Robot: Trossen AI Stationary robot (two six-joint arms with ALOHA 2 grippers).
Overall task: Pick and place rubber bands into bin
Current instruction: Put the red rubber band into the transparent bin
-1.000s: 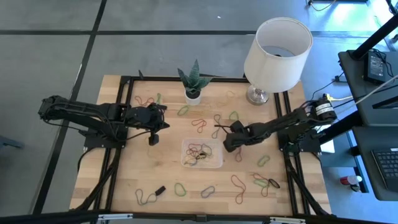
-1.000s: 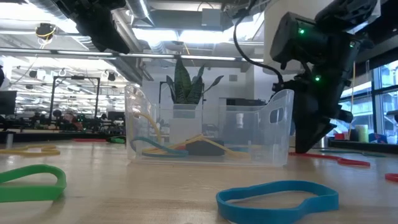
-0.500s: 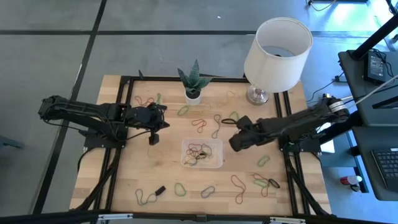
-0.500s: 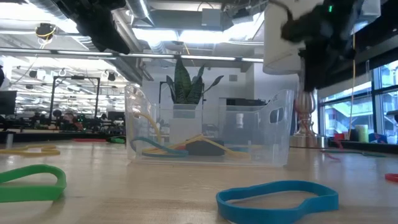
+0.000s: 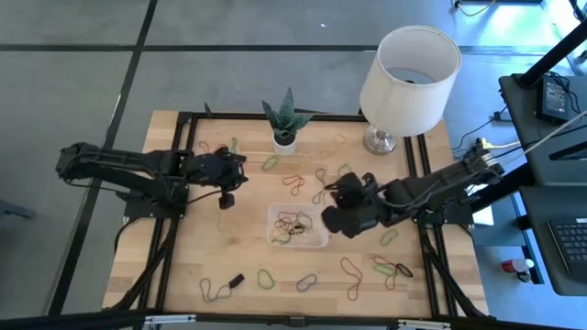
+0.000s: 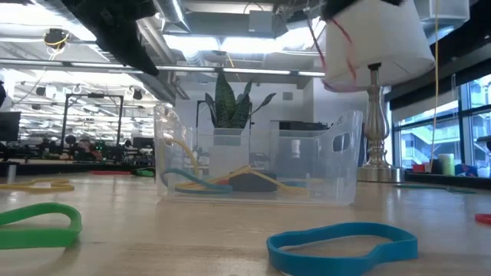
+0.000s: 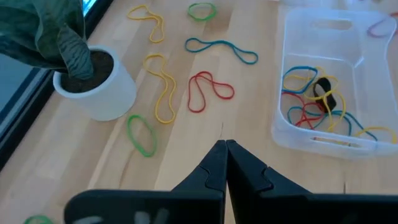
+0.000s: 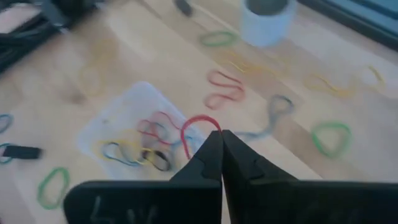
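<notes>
A red rubber band (image 8: 198, 127) hangs looped from the closed tips of the right tool (image 8: 217, 138). The right wrist view shows this plainly; from overhead the right tool (image 5: 332, 218) shows only as a dark mass just beside the bin's (image 5: 318, 240) right edge. The low view shows a thin red loop (image 6: 343, 47) dangling high in front of the lamp shade (image 6: 383, 38). The clear bin (image 7: 292, 74) sits mid-counter and holds a tangle of red, yellow and blue bands (image 7: 314, 106) plus a small black piece (image 7: 323, 92). More rubber bands (image 5: 295, 184) lie scattered over the wooden counter (image 5: 174, 266): green (image 7: 142, 134), yellow (image 7: 161, 87) and red (image 7: 208, 90) ones show near the white plant pot (image 7: 99, 90) in the left wrist view. The left tool (image 7: 225, 147) is pinched shut on nothing, above bare wood left of the bin. Behind the counter, the low view shows a large open room with ceiling lights and windows.
</notes>
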